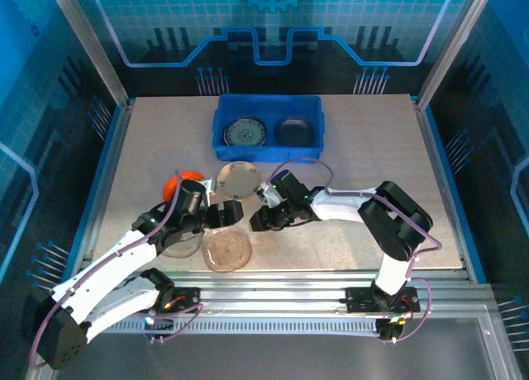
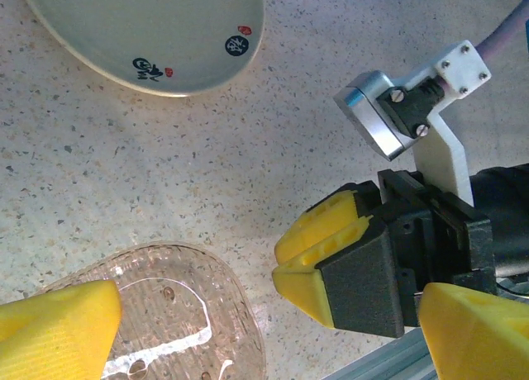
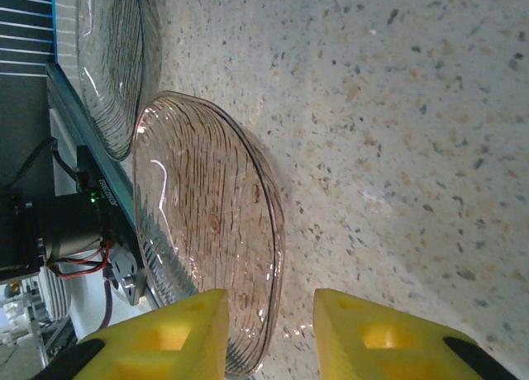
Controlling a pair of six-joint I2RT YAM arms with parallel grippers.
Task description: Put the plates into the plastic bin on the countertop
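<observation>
My right gripper (image 3: 269,339) stands open astride the far rim of a brownish glass plate (image 3: 207,223) lying on the beige countertop (image 3: 413,107). One finger is against the plate and the other stands apart from it. From above, this gripper (image 1: 254,220) sits at the plate's (image 1: 227,249) far edge. My left gripper (image 1: 225,215) hovers just left of it, wide open (image 2: 269,334) and holding nothing. A cream plate (image 1: 240,180) and an orange-red plate (image 1: 178,184) lie behind them. The blue plastic bin (image 1: 269,106) holds a blue-patterned plate (image 1: 245,134) and a black plate (image 1: 293,132).
A second glass plate (image 3: 116,58) lies near the front rail, partly under my left arm (image 1: 178,244). The metal frame (image 1: 331,281) runs along the near edge. Bare countertop spreads to the right of the bin (image 1: 380,149).
</observation>
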